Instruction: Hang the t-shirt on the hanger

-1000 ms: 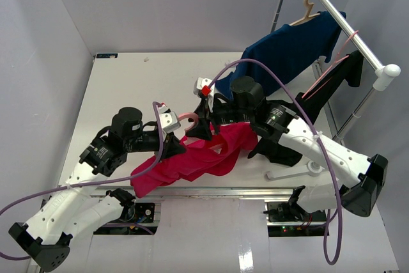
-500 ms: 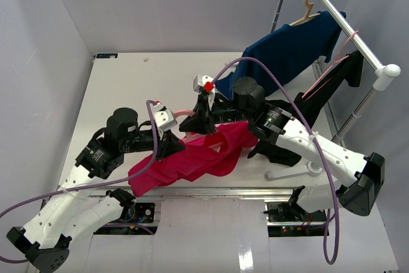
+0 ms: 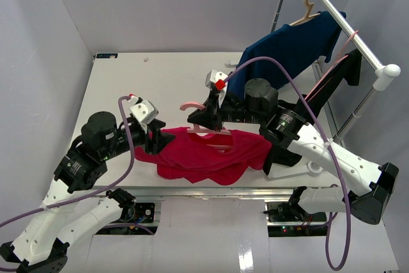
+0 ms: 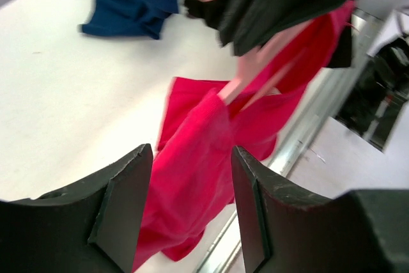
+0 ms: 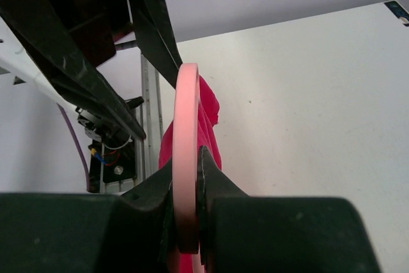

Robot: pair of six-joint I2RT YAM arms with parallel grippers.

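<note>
The crimson t-shirt hangs draped from the pale-pink hanger above the table's front edge. My right gripper is shut on the hanger, its jaws clamped on the curved hook with the t-shirt below. My left gripper is open at the t-shirt's left edge. In the left wrist view its fingers stand apart with nothing clamped. The t-shirt hangs beyond them, and the hanger's arms show through its neck.
A navy shirt on a beige hanger and a black garment hang on the rack rail at the right. The rack's white foot lies by the table's front edge.
My left gripper has opened, let go of the t-shirt and drawn back to the left. The right gripper has closed on the hanger and risen a little, and the t-shirt now hangs spread beneath it.
</note>
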